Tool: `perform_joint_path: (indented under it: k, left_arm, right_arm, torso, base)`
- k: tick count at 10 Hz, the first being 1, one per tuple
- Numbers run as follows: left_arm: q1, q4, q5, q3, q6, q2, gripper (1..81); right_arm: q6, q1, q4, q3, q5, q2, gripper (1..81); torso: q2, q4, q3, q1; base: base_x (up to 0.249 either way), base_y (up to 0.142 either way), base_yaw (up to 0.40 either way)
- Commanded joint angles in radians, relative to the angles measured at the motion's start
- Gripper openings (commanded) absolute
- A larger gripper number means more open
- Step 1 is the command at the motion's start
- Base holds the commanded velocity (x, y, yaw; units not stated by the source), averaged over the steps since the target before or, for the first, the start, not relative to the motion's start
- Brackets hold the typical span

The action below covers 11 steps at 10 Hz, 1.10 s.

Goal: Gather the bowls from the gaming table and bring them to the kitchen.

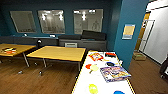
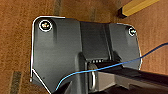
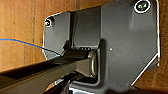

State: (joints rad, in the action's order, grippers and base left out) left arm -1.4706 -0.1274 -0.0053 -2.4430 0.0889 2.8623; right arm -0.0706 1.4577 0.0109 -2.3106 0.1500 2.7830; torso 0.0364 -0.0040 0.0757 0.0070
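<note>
The gaming table (image 1: 83,80), long and white with thin yellow edging, runs from the lower middle of the head view away to the right. Bowls stand on it. A yellow-green bowl (image 1: 93,88) and a blue bowl (image 1: 119,92) sit at the near end. Further along, a pale yellow paddle (image 1: 94,67) sits beside a red-orange paddle (image 1: 88,66). Both wrist views look down on wooden floor past the robot's dark plate. The kitchen is out of view.
Two flat colourful game boxes (image 1: 115,73) (image 1: 95,56) lie on the white table. Orange wood-topped tables (image 1: 58,53) (image 1: 15,48) stand to the left on wooden floor. A dark sofa (image 1: 82,41) lines the teal wall. A doorway (image 1: 147,37) opens at the right.
</note>
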Motion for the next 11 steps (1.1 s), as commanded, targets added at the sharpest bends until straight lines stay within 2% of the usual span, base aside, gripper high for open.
perform_joint_path:
  k: [1, 2, 3, 4, 5, 6, 8, 10, 11]
  left_arm:
    - [0.052, 0.000, 0.054, 0.004, 0.002, 0.002, 81.1]
    - [0.052, 0.000, 0.054, 0.004, 0.003, 0.005, 81.1]
    - [0.054, 0.002, 0.054, 0.004, 0.003, 0.006, 81.1]
    - [0.052, 0.002, 0.054, 0.002, 0.005, 0.006, 81.1]
    - [0.052, 0.000, 0.054, 0.002, 0.005, 0.008, 81.1]
    - [0.052, 0.002, 0.054, 0.002, 0.005, 0.012, 81.1]
    - [0.052, 0.002, 0.054, 0.002, 0.003, 0.019, 81.1]
    - [0.052, -0.001, 0.054, 0.002, 0.003, 0.020, 81.1]
    - [0.052, -0.003, 0.054, 0.002, 0.003, 0.023, 81.1]
  right_arm:
    - [0.000, -0.061, -0.006, 0.011, 0.051, -0.027, 81.1]
    - [-0.003, -0.065, -0.006, 0.032, 0.048, -0.046, 81.1]
    - [-0.006, -0.073, -0.008, 0.088, 0.034, -0.093, 81.1]
    - [-0.006, -0.078, -0.006, 0.133, 0.019, -0.129, 81.1]
    - [-0.008, -0.087, -0.006, 0.241, -0.006, -0.215, 81.1]
    - [-0.014, -0.101, -0.009, 0.339, -0.039, -0.298, 81.1]
    - [-0.077, -0.122, -0.019, 0.502, -0.119, -0.463, 81.1]
    - [-0.093, -0.169, -0.020, 0.638, -0.124, -0.617, 81.1]
    - [-0.095, -0.183, -0.032, 0.675, -0.128, -0.657, 81.1]
  torso:
    - [0.000, 0.000, 0.088, 0.000]
    - [0.000, 0.000, 0.124, 0.000]
    - [0.000, 0.000, 0.250, 0.001]
    - [0.000, 0.000, 0.194, 0.001]
    - [0.000, 0.000, 0.134, 0.001]
    - [-0.001, 0.000, 0.165, 0.001]
    - [-0.001, 0.000, 0.186, 0.001]
    - [-0.001, 0.000, 0.186, 0.002]
    - [-0.001, 0.000, 0.186, 0.002]
  base:
    - [0.000, 0.000, 0.000]
    - [0.000, 0.000, 0.000]
    - [0.000, 0.000, 0.000]
    - [0.000, 0.000, 0.000]
    - [0.000, 0.000, 0.000]
    - [0.000, 0.000, 0.000]
    - [0.000, 0.000, 0.000]
    - [0.000, 0.000, 0.000]
    - [0.000, 0.000, 0.000]
